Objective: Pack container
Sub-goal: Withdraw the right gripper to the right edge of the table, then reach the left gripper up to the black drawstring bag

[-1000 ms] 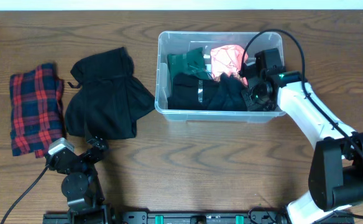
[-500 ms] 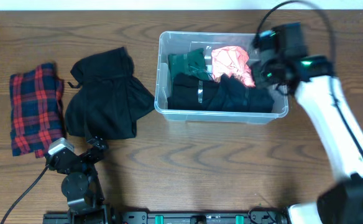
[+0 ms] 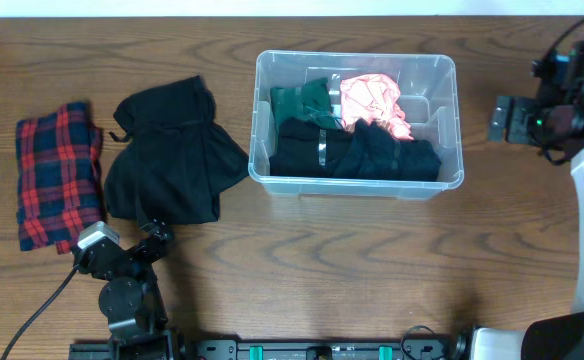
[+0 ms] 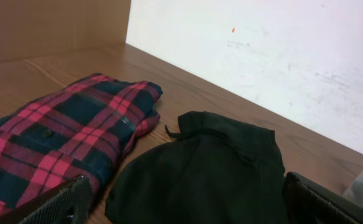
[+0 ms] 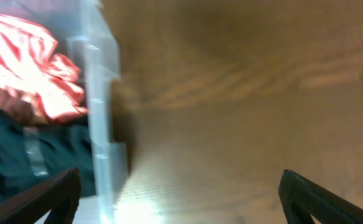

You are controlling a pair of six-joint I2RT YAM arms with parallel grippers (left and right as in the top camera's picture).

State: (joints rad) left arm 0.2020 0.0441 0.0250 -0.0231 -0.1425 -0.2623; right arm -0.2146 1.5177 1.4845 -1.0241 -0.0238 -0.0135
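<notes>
The clear plastic container [image 3: 352, 186] stands at mid-table and holds a green garment [image 3: 302, 100], a pink one [image 3: 372, 97] and a black one [image 3: 357, 152]. My right gripper [image 3: 507, 118] hangs open and empty to the right of the container, outside its wall. The blurred right wrist view shows that wall [image 5: 101, 93], the pink garment [image 5: 32, 68] and bare wood between the jaws [image 5: 178, 199]. Low at the front left, my left gripper [image 3: 127, 243] is open and empty, facing a black garment [image 4: 212, 168] and a red plaid shirt [image 4: 63, 137].
The black garment [image 3: 167, 160] and the folded plaid shirt [image 3: 57, 170] lie on the wooden table left of the container. A cable runs from the left arm's wrist toward the front left corner. A white wall [image 4: 281, 56] borders the table's far edge.
My right gripper has opened, risen out of the container and swung right, past its right wall. The black garment stays in the container. The left arm has not moved.
</notes>
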